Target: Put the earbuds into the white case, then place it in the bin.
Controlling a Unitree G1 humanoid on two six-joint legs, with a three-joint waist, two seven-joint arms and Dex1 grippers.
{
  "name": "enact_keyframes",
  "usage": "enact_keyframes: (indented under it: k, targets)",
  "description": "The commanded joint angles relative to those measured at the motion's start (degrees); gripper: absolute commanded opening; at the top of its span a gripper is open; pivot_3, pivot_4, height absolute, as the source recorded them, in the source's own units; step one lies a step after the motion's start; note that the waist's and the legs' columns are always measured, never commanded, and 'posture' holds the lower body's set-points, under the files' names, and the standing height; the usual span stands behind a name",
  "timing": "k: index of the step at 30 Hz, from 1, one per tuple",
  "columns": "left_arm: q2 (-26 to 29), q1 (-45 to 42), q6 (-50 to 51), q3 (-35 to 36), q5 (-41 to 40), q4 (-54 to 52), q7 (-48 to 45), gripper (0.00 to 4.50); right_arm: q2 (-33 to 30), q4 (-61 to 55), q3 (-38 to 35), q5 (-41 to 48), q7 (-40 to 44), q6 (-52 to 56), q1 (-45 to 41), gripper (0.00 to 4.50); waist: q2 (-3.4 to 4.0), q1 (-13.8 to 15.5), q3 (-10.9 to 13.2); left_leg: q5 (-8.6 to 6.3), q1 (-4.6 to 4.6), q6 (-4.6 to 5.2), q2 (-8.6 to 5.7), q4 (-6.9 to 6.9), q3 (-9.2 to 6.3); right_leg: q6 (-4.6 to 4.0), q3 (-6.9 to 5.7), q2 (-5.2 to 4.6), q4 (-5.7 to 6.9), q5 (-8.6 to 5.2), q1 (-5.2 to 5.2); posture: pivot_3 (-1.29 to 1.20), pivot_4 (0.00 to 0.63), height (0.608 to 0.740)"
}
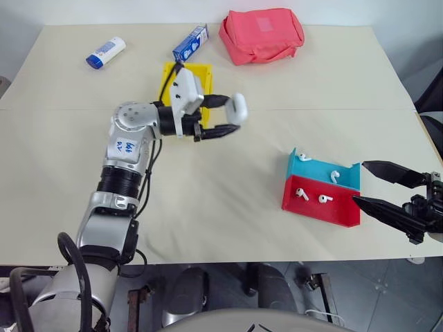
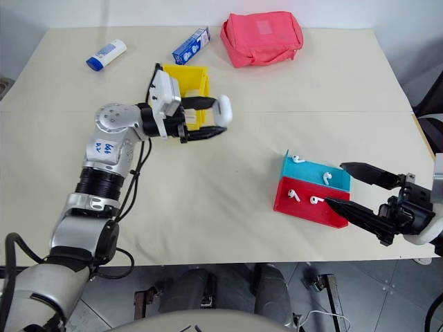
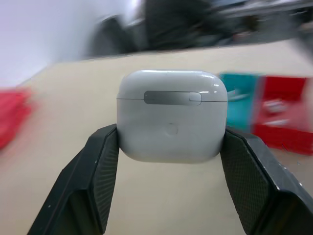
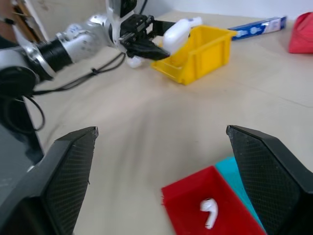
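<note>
The left gripper (image 1: 232, 119) is clenched on the white case (image 1: 238, 108), the bin (image 1: 195, 73) just behind it. The right gripper (image 1: 367, 184) gapes empty beside the earbuds (image 1: 302, 194).

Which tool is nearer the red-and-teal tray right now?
Right. The right tool sits open just beside the tray; the left tool is far off near the bin, holding the white case.

Spread right fingers (image 4: 271, 161), earbud (image 4: 209, 211) in tray (image 4: 183, 193), yellow bin (image 4: 200, 54)
</note>
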Motion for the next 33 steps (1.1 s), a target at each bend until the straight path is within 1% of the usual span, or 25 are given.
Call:
enact_keyframes:
  k: [1,3,5,9,11,12,14,15,17,19,21,24,27,30,33]
  targets:
    - [1.4,-4.5,0.2,1.6,4.0,5.5,9.9,2.76,-0.6,-0.4,0.4,-0.4,-1.1,-1.7,-0.8,4.44,-0.01,0.1,0.0,0.0,0.0,0.0,-0.01,0.0,0.0,0.0,0.0,-0.01,0.01,0.0,0.0,0.0,0.15,0.74]
    - [2.2,-7.5,0.4,1.1,7.6,11.6,16.9,2.76,-0.5,-0.6,0.9,-0.8,-1.5,-2.2,-0.8,4.44,-0.01,0.2,0.0,0.0,-0.02,0.0,-0.04,0.01,0.0,0.01,-0.01,-0.02,0.01,0.01,0.0,0.0,0.15,0.74]
    - [2.6,-9.8,0.5,0.7,9.8,16.4,21.3,2.76,-0.4,-0.9,1.4,-1.0,-1.8,-2.5,-0.8,4.44,-0.02,0.3,0.0,0.0,-0.01,0.0,-0.05,0.0,0.01,0.02,-0.01,-0.02,0.01,0.01,0.0,0.0,0.15,0.74]
    - [2.8,-12.5,0.9,-1.1,13.4,22.8,24.5,2.76,-0.7,-1.4,1.7,-0.8,-2.5,-2.6,-1.0,4.44,-0.02,0.2,0.0,0.0,-0.01,0.0,-0.06,-0.02,0.05,0.03,-0.02,-0.01,0.03,0.01,-0.01,0.0,0.15,0.74]
    - [2.9,-12.8,1.1,-0.8,12.9,23.7,23.0,3.49,-1.2,-1.3,1.8,-0.7,-2.3,-2.6,-1.3,4.5,-0.04,0.1,0.0,0.0,0.01,0.0,-0.05,-0.03,0.08,0.03,-0.01,0.0,0.03,0.01,-0.01,0.0,0.15,0.74]
    - [3.0,-12.9,1.5,-0.6,12.7,23.8,22.2,3.73,-1.5,-1.2,1.7,-0.7,-2.2,-2.6,-1.5,4.5,-0.07,0.1,0.0,0.0,0.0,-0.01,-0.04,-0.03,0.08,0.02,-0.02,0.0,0.04,0.01,-0.03,0.0,0.15,0.74]
    - [3.1,-13.0,2.0,-0.5,12.6,24.0,21.5,4.37,-1.7,-1.0,1.6,-0.6,-2.0,-2.6,-1.6,4.5,-0.08,0.0,0.0,0.01,0.0,-0.03,-0.03,-0.03,0.08,0.02,-0.01,0.0,0.05,0.01,-0.04,0.0,0.15,0.74]
    - [3.3,-12.9,1.7,-0.3,12.6,23.6,21.5,4.47,-1.9,-0.8,1.6,-0.8,-1.8,-2.7,-1.7,4.5,-0.08,0.0,0.0,0.01,0.01,-0.03,-0.04,-0.03,0.09,0.02,0.0,0.0,0.05,0.01,-0.04,0.0,0.15,0.74]
    - [5.3,-9.9,-4.0,2.2,8.1,17.2,14.2,4.47,-3.3,0.7,1.1,-1.2,-0.2,-2.9,-1.9,4.5,-0.08,-0.1,0.1,0.01,0.03,-0.04,-0.03,-0.03,0.1,0.02,0.0,0.0,0.05,0.01,-0.04,0.0,0.15,0.74]
    - [7.4,-5.6,-6.9,5.0,2.6,9.4,6.3,4.47,-4.9,3.2,1.3,-1.7,2.1,-3.3,-2.5,4.5,-0.09,-0.4,0.1,-0.01,0.01,-0.11,0.01,-0.04,0.15,0.01,0.03,0.0,0.1,0.0,-0.12,0.0,0.15,0.74]
    - [8.5,-1.0,-2.9,7.7,-3.7,1.2,0.9,4.47,-6.3,5.7,2.3,-2.7,4.2,-4.1,-3.5,4.5,-0.09,-0.8,0.1,-0.04,0.14,-0.21,0.07,-0.09,0.19,-0.07,0.02,0.0,0.13,-0.04,-0.1,0.0,0.15,0.74]
    - [9.7,3.5,2.8,8.7,-7.7,-7.0,-2.0,4.47,-7.4,8.3,3.6,-3.9,6.2,-4.8,-4.5,4.5,-0.06,-0.8,0.1,-0.05,0.38,-0.25,0.08,-0.11,0.18,-0.18,-0.03,-0.03,0.21,-0.1,0.11,0.0,0.15,0.74]
    - [13.2,10.9,8.0,10.0,-12.8,-15.4,-8.0,4.47,-9.0,12.8,6.1,-6.9,9.7,-6.8,-6.2,4.5,-0.04,-0.9,0.1,-0.06,0.5,-0.24,0.06,-0.11,0.23,-0.18,0.0,-0.04,0.25,-0.1,0.19,0.0,0.15,0.74]
    - [17.2,19.1,7.2,13.0,-15.1,-18.0,-11.8,4.47,-11.1,18.3,9.3,-10.5,14.7,-10.0,-8.2,4.5,-0.01,-1.5,0.1,-0.06,0.56,-0.25,0.07,-0.18,0.26,-0.23,0.03,-0.01,0.27,-0.14,0.17,0.0,0.15,0.74]
    - [19.1,23.0,6.3,14.5,-16.1,-17.3,-13.8,4.47,-13.1,22.4,12.2,-14.3,18.8,-13.1,-9.2,4.5,0.01,-1.5,0.1,-0.07,0.58,-0.27,0.1,-0.21,0.26,-0.34,-0.02,0.01,0.32,-0.2,0.15,0.0,0.15,0.74]
